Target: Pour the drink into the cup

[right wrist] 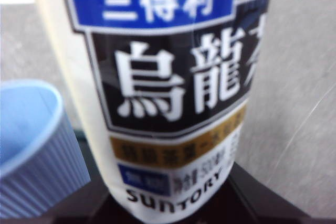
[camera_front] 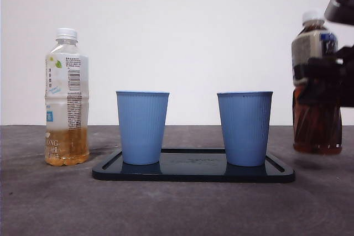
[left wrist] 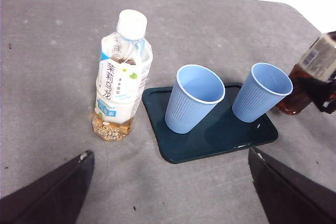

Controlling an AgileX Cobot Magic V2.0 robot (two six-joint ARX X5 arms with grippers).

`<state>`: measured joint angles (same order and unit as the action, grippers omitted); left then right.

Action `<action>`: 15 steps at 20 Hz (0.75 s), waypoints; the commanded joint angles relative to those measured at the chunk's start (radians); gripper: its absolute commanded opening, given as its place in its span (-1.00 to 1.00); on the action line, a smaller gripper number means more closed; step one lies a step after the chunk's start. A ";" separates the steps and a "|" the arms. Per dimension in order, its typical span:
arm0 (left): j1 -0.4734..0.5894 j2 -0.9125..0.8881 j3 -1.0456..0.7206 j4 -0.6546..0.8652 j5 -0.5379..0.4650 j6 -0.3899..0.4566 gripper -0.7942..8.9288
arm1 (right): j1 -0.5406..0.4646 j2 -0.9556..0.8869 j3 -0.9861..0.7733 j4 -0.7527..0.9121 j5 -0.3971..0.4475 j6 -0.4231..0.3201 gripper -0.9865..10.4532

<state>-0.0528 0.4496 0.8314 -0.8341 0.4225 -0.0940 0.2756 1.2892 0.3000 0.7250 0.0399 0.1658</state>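
Your right gripper (camera_front: 326, 73) holds the dark tea bottle (camera_front: 316, 89) clear of the table, right of the tray (camera_front: 193, 172). The cap looks on. Lower it upright onto the table right of the tray, then let go. Left gripper (left wrist: 168, 192) waits, spread wide.

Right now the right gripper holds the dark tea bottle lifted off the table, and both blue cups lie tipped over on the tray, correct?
Not quite. Both blue cups stand upright on the tray, per the front view. The right gripper does hold the dark tea bottle lifted.

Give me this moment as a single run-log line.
right gripper: holds dark tea bottle off table, beside right cup | left gripper: open, waiting | cap on | cups on tray
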 commanded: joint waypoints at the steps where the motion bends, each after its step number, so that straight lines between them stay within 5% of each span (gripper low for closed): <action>1: -0.001 0.001 0.017 0.012 0.004 0.012 0.14 | 0.002 0.056 0.021 0.108 -0.004 0.014 -0.69; 10: -0.001 0.001 0.017 0.013 0.004 0.011 0.14 | 0.003 0.211 0.023 0.246 -0.043 0.013 -0.68; 15: -0.001 0.001 0.017 0.011 0.004 0.011 0.14 | 0.003 0.214 0.022 0.241 -0.060 -0.010 -0.45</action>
<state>-0.0528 0.4496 0.8310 -0.8337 0.4221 -0.0944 0.2745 1.4921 0.3054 0.9405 -0.0154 0.1604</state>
